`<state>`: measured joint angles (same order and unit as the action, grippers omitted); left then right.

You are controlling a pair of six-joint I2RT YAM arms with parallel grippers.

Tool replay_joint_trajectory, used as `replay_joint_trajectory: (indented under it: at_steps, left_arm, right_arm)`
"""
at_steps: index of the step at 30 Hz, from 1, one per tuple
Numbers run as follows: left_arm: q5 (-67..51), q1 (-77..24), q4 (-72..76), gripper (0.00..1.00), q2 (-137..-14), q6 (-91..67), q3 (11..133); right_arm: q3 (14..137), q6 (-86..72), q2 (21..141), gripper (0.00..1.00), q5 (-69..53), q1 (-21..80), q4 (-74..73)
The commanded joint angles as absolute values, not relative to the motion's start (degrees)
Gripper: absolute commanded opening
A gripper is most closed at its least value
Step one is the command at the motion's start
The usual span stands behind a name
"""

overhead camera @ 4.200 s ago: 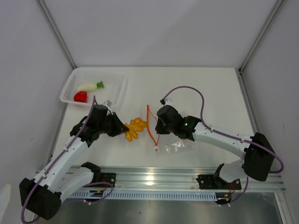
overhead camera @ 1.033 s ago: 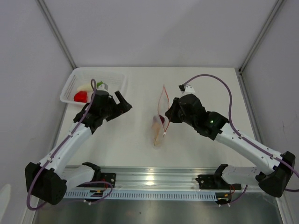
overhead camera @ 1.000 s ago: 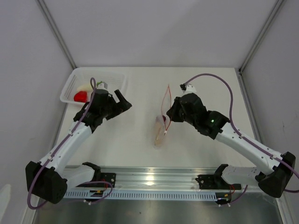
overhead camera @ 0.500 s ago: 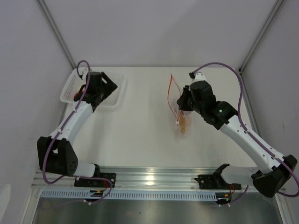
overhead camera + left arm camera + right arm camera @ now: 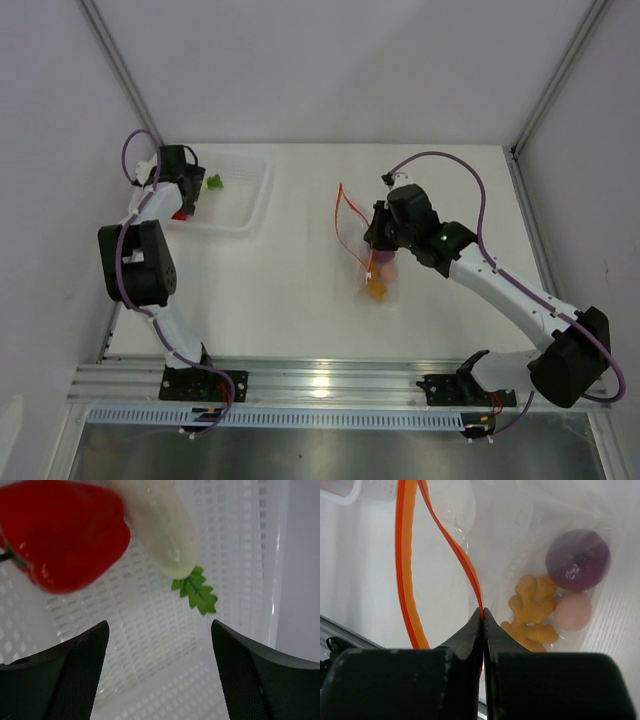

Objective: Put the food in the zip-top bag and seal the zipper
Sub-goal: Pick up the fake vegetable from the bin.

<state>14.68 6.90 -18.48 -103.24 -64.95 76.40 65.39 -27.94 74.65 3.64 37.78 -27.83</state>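
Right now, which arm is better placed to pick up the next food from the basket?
Left. Its open jaws hover in the white basket, beside the red food and the white food. The right gripper is shut on the zipper, holding the bag.

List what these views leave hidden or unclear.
- Red food: cut off by the left wrist view's top and left edges; in the top view the left claw mostly covers it.
- White food: upper end cut off in the left wrist view.
- Zip-top bag: its zipper runs beyond the right wrist frame.
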Motion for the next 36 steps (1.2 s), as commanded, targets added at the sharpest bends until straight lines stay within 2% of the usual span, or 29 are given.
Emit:
replay_joint_trajectory:
  at_steps: [1,9,21,29,36]
  left_arm:
    - [12.84,9.66,-21.79,0.85,-109.67,-71.19,85.5]
    - [7.21,12.04,-23.63,0.86,-121.27,-78.65,96.57]
    - [8.7,12.48,-33.75,0.87,-127.79,-85.87,106.44]
    - [11.77,12.48,-38.41,0.83,-129.2,-86.48,109.34]
    - [12.83,13.18,-34.63,0.76,-130.78,-83.5,109.16]
  right_arm:
    - [64.95,-26.63,74.97,0.0,1.68,37.53,-23.12]
    - [62.76,-25.93,76.82,0.0,0.7,37.44,-20.3]
    - [60.21,-26.89,76.38,0.0,-0.79,37.44,-17.58]
    - [59.15,-27.68,74.8,0.0,-0.44,37.44,-17.31]
    - [57.57,-28.04,72.6,0.0,0.0,37.44,-17.31]
